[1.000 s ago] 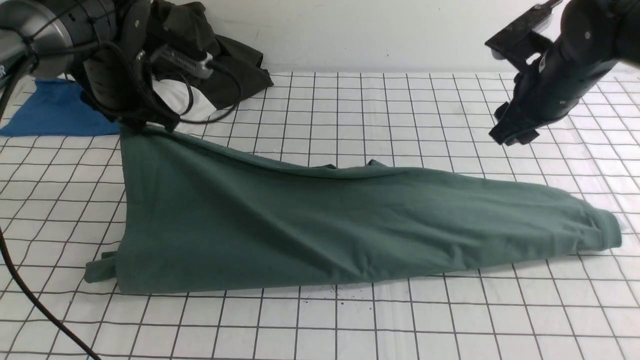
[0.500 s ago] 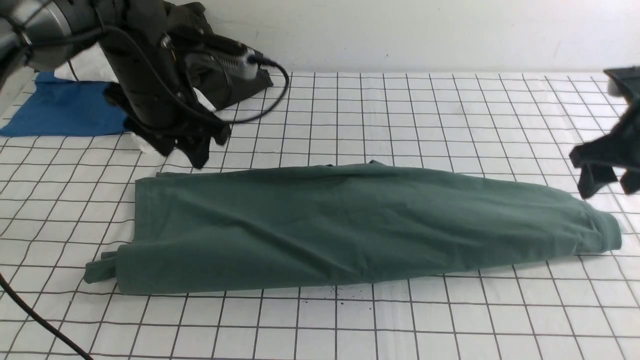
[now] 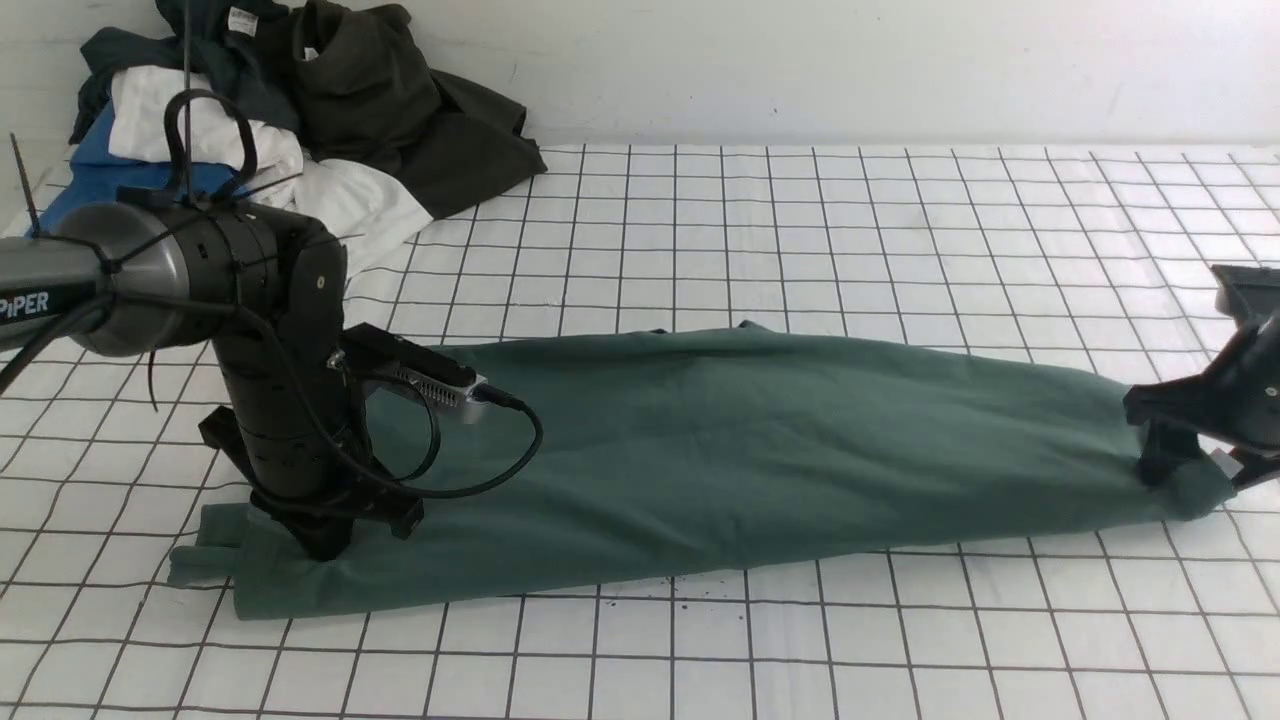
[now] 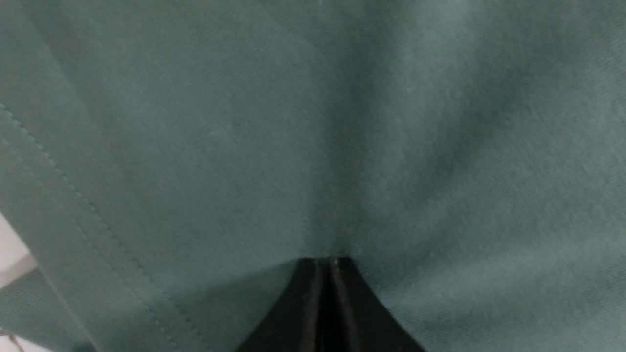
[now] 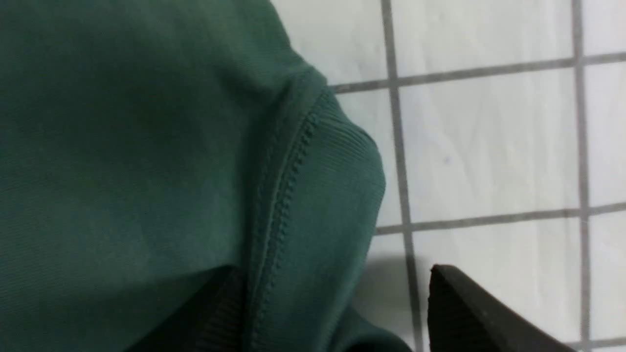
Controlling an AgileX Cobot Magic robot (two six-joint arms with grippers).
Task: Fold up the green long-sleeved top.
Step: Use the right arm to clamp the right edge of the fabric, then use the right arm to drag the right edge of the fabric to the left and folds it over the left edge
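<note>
The green long-sleeved top (image 3: 760, 450) lies folded into a long band across the checked table. My left gripper (image 3: 325, 545) stands on its near left corner, beside a cuff that sticks out. In the left wrist view its fingers (image 4: 325, 261) are shut together, their tips pinching a pucker of the cloth (image 4: 244, 146). My right gripper (image 3: 1190, 470) is open at the top's right end. It straddles the ribbed edge (image 5: 332, 186), with one finger on the cloth (image 5: 215, 313) and the other over bare table (image 5: 469, 313).
A heap of clothes sits at the back left by the wall: a dark olive-black garment (image 3: 400, 130), white cloth (image 3: 250, 160) and a blue piece (image 3: 100, 170). The white grid cloth (image 3: 900, 230) covers the table. My left wrist cable (image 3: 480, 470) loops over the top.
The left arm let the raised back corner drop flat, moved to the near left corner and shut there. The right gripper came down from above to the right end.
</note>
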